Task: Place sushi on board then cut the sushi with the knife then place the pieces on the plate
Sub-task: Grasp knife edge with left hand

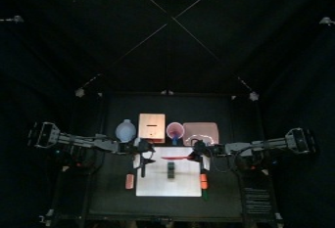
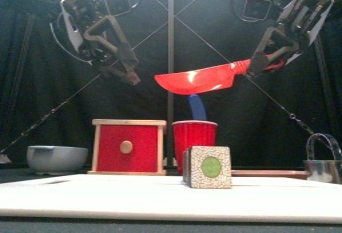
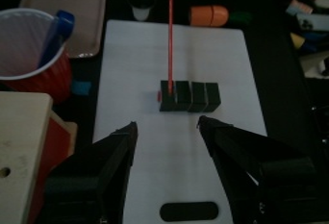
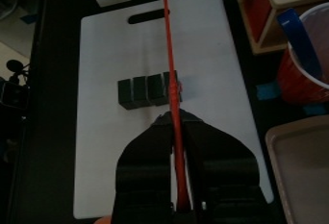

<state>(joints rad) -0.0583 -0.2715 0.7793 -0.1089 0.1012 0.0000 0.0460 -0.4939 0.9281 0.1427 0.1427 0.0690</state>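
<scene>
The red knife is clamped in the right tool and held at frame centre, well above the sushi roll, which is seated on the white board at lower centre. The left tool is spread wide above the board

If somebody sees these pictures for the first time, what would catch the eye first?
The red knife, gripped by the right end effector, hangs high in the air over the table's middle. Under it the toy sushi roll stands on the white cutting board, not yet cut, and the left end effector hovers open above the board. Behind stands a red cup holding a blue knife.
</scene>
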